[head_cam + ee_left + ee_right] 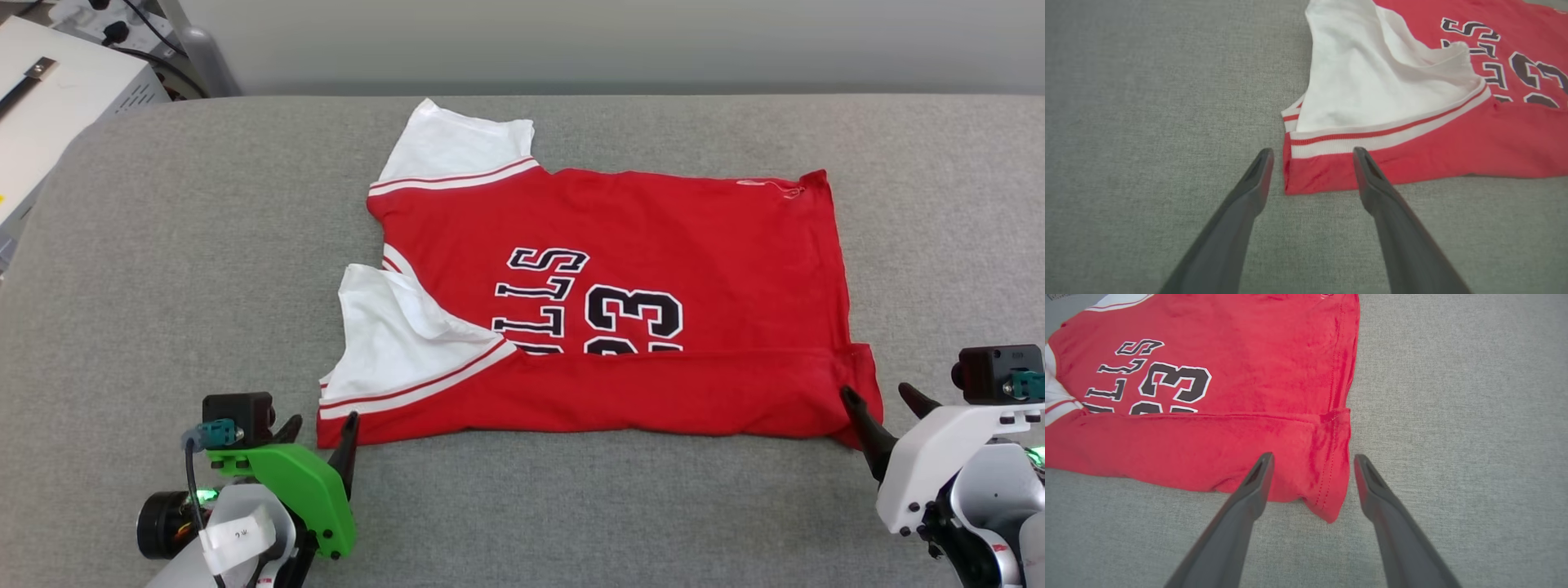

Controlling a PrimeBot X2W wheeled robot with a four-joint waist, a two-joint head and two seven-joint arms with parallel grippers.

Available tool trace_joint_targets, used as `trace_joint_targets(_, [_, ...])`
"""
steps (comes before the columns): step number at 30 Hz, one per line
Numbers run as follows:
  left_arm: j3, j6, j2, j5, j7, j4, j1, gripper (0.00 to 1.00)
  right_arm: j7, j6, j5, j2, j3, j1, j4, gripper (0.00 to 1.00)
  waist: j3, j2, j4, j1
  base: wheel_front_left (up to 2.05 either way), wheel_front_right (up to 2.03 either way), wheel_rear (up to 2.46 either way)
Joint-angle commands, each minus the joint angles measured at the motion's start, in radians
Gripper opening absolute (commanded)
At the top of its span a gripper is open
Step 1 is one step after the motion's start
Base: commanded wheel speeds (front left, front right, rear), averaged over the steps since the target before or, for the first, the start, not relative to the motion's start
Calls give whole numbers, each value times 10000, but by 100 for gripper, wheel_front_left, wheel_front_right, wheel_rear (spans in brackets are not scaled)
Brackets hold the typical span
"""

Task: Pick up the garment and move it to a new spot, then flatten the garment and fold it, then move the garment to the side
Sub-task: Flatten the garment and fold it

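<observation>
On the broad grey padded surface (147, 269), spread flat at mid-field: the garment (653, 237). Lies sideways to the robot, long axis left to right, white sleeves and collar end toward the left arm, hem end toward the right. Near long edge turned over into a plain red band (612, 396), hiding the lower part of the black print (629, 314). Reads as one lengthwise fold in place, with more folding and the move aside not yet done.

At the band's left end, the left gripper (1312, 150): fingers spread wide, empty, straddling the striped corner (1314, 171) below the near white sleeve (1363, 73), tips just at the cloth. At the band's right end, the right gripper (1312, 455): likewise wide apart, holding nothing, straddling the stitched hem corner (1331, 498). Equally near, one arm per end. Straight ahead of both pairs of fingers, away from the robot: the rest of the cloth, probably the direction for carrying the near edge farther over.
</observation>
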Motion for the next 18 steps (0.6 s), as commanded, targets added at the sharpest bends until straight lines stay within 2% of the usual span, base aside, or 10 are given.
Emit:
trace_joint_targets(1, [6,159,109,-58,150,-91,80,100,37,-9,-122,95,-29,73,-159,100,176,113,-147,0,0,0,0])
trace_joint_targets(7, [-116,479,386,246,481,86,-138,100,83,-9,-303,369,-105,169,-524,100,529,113,-365,0,0,0,0])
trace_joint_targets(18, [-368,386,153,133,996,1304,-432,100,19,-9,-359,459,-90,127,-649,100,956,113,-571,0,0,0,0])
